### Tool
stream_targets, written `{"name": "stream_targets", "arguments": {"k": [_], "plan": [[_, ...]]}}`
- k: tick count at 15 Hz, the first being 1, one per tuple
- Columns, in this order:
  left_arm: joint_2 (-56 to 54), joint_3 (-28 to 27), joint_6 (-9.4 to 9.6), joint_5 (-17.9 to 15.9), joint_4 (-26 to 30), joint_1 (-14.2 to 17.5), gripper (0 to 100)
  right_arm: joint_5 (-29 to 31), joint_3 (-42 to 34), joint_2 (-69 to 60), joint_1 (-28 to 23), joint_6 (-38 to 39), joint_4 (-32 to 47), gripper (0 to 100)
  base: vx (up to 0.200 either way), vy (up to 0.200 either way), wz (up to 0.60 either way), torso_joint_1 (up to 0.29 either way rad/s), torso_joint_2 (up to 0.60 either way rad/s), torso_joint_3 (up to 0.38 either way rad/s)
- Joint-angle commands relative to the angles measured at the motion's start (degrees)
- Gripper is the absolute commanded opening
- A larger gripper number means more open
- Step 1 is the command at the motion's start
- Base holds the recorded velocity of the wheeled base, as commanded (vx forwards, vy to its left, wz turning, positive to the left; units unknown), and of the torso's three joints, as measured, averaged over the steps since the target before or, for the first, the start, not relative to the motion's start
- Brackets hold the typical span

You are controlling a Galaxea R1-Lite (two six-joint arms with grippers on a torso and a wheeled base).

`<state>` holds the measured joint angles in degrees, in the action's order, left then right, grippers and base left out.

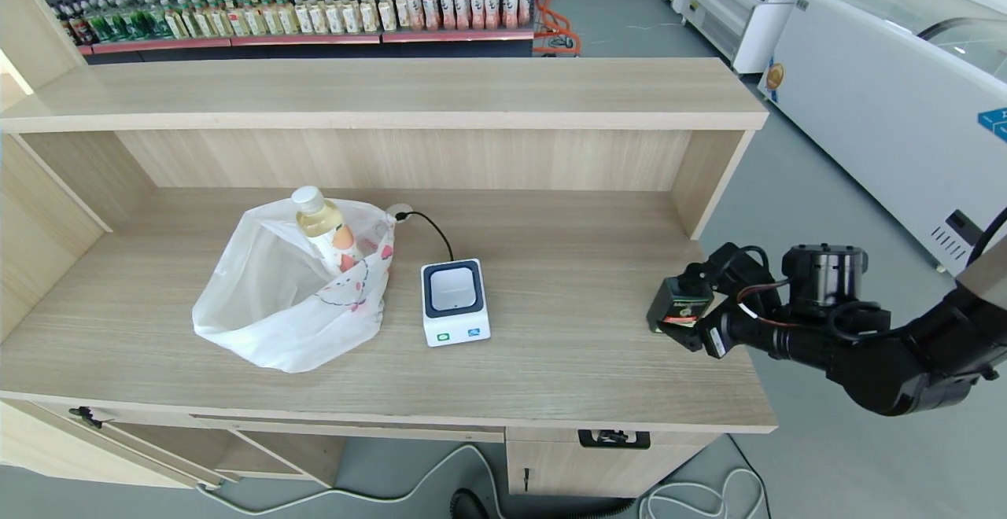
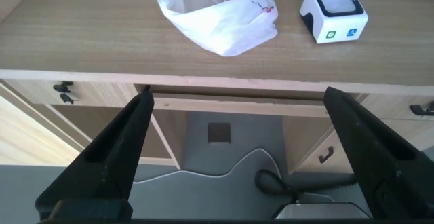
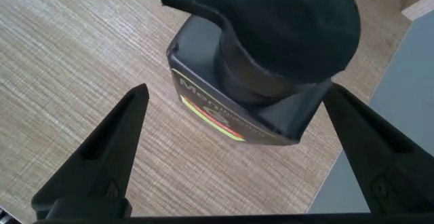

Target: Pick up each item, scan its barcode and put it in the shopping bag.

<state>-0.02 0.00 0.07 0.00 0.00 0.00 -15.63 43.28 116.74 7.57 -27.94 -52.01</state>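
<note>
Toward the left of the bench (image 1: 566, 346): a white bag (image 1: 267, 322), crumpled and open at the top, with a pale bottle (image 1: 321, 228) standing up out of it, white cap on. Just beside the bag, on its right and parted from it by a narrow strip of wood: a white scanner (image 1: 454, 303), dark window facing up. From behind the scanner, a black cable (image 1: 434, 230) curving back to a round port in the bench. Well apart from both, at the far right edge of the bench: a dark container (image 1: 678, 305) with a round black cap and a red and green label. Cannot tell whether upright or tilted. Right end effector (image 3: 236, 95) open, fingers (image 3: 102, 156) spread wide to either side of the container and gripping nothing. Cannot tell whether either finger touches it. Right arm in from beyond the bench's right end, wrist just past the edge. Left end effector (image 2: 239, 98) open as well, holding nothing, out in front of the bench's front edge, with bag and scanner farther back on the top. Below the bench front: drawer fronts and loose cords on the floor. Behind the bench: a shelf (image 1: 299, 35) lined with drinks. Off to the right: a white freezer (image 1: 889, 102).
</note>
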Motion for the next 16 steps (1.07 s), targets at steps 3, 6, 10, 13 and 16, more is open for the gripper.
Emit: {"name": "stream_targets", "arguments": {"k": [3,6,10,13,16], "plan": [[0.0,0.0,0.01,0.0,0.0,0.0,100,-2.2,4.0,2.7,0.2,-0.4,0.2,100,0.0,0.0,0.0,0.0,0.0,0.0],[0.0,0.0,0.01,0.0,0.0,0.0,100,-2.3,6.2,4.3,1.0,-1.0,0.4,100,0.0,0.0,0.0,0.0,0.0,0.0],[0.0,0.0,0.01,0.0,0.0,0.0,100,-2.4,8.1,6.4,2.0,-1.0,0.4,100,0.0,0.0,0.0,0.0,0.0,0.0],[0.0,0.0,0.01,0.0,0.0,0.0,100,-2.4,9.9,7.7,2.4,-1.0,1.0,100,0.0,0.0,0.0,0.0,0.0,0.0],[0.0,0.0,0.01,0.0,0.0,0.0,100,-2.4,11.8,8.9,2.5,-1.0,1.4,0,0.0,0.0,0.0,0.0,0.0,0.0]]}}
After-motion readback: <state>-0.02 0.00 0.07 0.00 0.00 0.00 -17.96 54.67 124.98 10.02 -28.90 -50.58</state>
